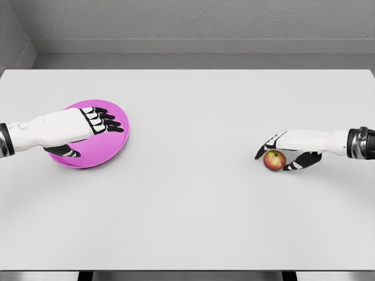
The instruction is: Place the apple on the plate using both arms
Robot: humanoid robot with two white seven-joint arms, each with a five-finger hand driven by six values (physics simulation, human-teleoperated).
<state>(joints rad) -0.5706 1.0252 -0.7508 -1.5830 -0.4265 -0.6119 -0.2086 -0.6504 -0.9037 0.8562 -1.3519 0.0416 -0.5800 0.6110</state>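
Apple, red with a yellowish patch, sits on the white table toward its right side, well apart from the plate. The right hand comes in from the right edge and is wrapped around the fruit: dark-tipped fingers arch over its top and far side, while the thumb curls along the near right side, so the apple shows between them. The digits look closed about the fruit and in contact with it, and the apple appears to rest on the tabletop, though whether it is lifted at all cannot be told from this view.

On the left side of the table lies the pink plate, round and shallow. The left hand reaches in from the left edge and covers much of the plate's upper middle. Its fingers lie stretched out and slightly apart across the top of the plate, palm down, while the thumb lies above the near left part, its tip inside the rim. The hand is open over the plate, not gripping its edge.

A grey wall runs behind the far edge of the table.
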